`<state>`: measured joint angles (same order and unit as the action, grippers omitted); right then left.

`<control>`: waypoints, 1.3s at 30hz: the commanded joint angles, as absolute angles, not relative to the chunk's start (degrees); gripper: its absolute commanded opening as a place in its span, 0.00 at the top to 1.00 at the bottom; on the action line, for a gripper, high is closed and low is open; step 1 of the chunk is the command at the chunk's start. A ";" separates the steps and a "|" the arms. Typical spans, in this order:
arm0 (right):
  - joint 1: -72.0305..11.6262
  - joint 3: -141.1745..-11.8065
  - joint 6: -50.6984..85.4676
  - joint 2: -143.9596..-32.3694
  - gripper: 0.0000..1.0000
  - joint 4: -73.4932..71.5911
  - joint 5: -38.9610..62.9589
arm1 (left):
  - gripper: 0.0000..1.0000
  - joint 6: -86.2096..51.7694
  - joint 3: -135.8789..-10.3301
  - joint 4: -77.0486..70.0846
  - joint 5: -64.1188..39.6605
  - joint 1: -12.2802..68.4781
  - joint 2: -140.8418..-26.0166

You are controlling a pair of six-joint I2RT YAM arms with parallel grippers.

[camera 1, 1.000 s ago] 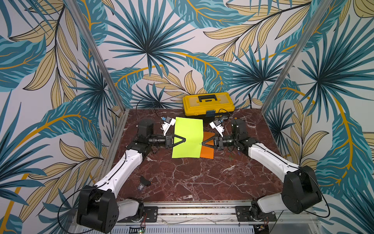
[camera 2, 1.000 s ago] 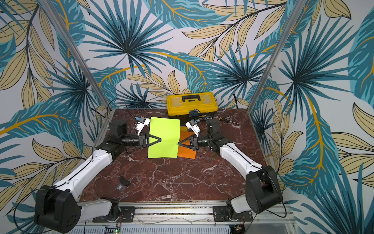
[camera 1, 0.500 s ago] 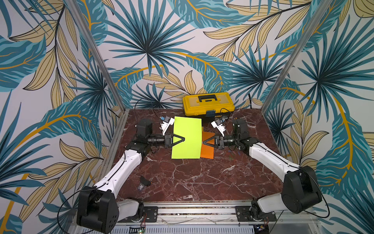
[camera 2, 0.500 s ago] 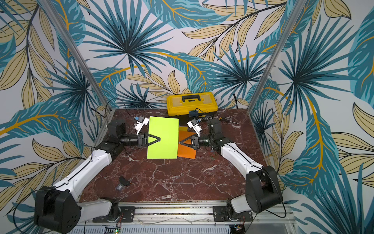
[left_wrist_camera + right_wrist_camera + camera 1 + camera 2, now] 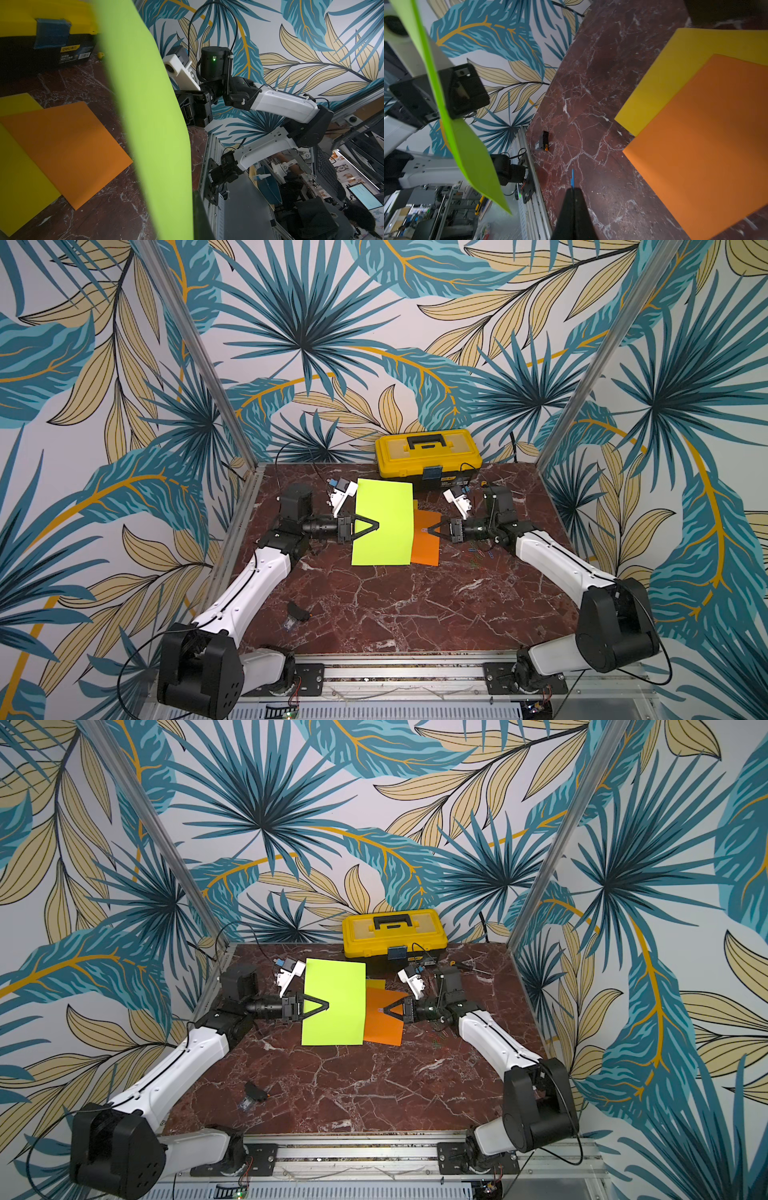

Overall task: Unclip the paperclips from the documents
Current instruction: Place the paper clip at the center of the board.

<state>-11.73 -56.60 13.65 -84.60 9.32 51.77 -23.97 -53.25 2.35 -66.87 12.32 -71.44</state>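
My left gripper (image 5: 376, 526) is shut on the left edge of the lime green document (image 5: 384, 526), which it holds upright above the table; in the left wrist view one dark finger (image 5: 201, 218) shows beside the green sheet (image 5: 158, 124). A short way off the sheet's right edge, my right gripper (image 5: 428, 529) is shut on a blue paperclip (image 5: 572, 177) that sticks out past its tips (image 5: 572, 189). The orange document (image 5: 426, 545) lies flat on the table over the yellow document (image 5: 675, 68). Several loose paperclips (image 5: 478, 553) lie under my right wrist.
A yellow-and-black toolbox (image 5: 428, 456) stands against the back wall, with a screwdriver (image 5: 467, 966) to its right. A small black object (image 5: 298, 611) lies at the front left of the marble table (image 5: 415, 614). A metal rail (image 5: 395, 672) runs along the front.
My right gripper has drawn back to the right, off the green sheet's right edge, with the blue clip in it. The green sheet has shifted slightly left.
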 commanded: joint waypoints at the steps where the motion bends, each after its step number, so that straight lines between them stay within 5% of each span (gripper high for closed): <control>1: -8.28 -53.77 15.90 -86.04 0.95 11.69 43.83 | 1.00 -23.47 -52.48 1.76 -67.31 11.87 -69.87; 11: -2.87 -52.38 17.04 -89.70 0.96 18.11 29.21 | 1.00 -23.47 -51.94 1.76 -67.07 11.78 -69.53; 39: -0.26 -55.63 17.55 -100.42 0.94 21.13 22.95 | 1.00 -23.55 -50.02 1.76 -66.36 11.78 -68.07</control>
<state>-0.45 -55.11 17.56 -99.53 18.63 24.82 -23.99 -50.94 2.37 -66.63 12.27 -69.63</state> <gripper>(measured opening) 0.053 0.047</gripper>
